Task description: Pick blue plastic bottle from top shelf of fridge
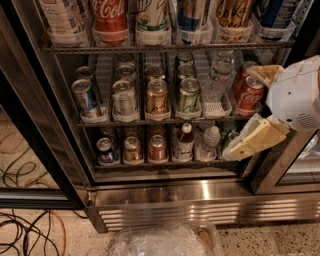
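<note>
Tool: the tool (241, 112) hangs at the right edge of the open fridge (200, 197), level with the middle and lower racks of cans; its two beige fingers (257, 141) stand spread apart with nothing between them.
Blue plastic bottle: most likely the leftmost tall bottle (61, 15) with the whitish, blue-printed label, standing upright in its clear lane cup; its cap is cut off by the top of the view, so this identification is a judgement.
Top shelf: the top shelf (200, 48) runs across the upper edge of the view, carrying a row of mostly cans; the red Coca-Cola can (110, 17) stands just beside the target, on its right.
Tool to bottle: well apart; the tool sits low and to the right, the bottle high and to the left.
Done: the door is open and the shelf is reachable; no grasp has been made.
Left: raise the tool to the top shelf, cross to the left lane, close on the bottle, draw it out clear of its neighbour.
</note>
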You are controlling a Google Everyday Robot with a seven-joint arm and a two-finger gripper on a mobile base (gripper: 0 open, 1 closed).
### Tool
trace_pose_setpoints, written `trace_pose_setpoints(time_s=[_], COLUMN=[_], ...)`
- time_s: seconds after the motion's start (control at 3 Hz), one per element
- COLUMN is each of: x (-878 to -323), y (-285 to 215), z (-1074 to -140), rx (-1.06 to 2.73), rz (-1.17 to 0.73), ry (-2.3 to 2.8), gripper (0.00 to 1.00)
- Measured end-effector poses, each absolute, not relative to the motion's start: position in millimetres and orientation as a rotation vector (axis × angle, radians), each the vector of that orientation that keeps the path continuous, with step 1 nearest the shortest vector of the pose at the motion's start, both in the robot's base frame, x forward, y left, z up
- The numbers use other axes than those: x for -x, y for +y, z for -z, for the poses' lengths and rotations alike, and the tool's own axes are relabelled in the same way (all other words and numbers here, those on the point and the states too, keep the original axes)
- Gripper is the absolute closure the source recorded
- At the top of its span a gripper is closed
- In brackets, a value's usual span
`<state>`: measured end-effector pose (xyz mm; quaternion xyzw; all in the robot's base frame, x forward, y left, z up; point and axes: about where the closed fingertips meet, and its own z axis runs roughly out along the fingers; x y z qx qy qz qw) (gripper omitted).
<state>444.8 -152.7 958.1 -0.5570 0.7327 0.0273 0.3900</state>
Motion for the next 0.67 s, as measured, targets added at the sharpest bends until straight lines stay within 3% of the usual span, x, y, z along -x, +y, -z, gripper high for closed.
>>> trace_pose_setpoints(time_s=[0.67], x=[-449], y=[-136], z=[-970], rx=[1.249], rz=[-0.187], ry=[1.807], gripper=[0.0])
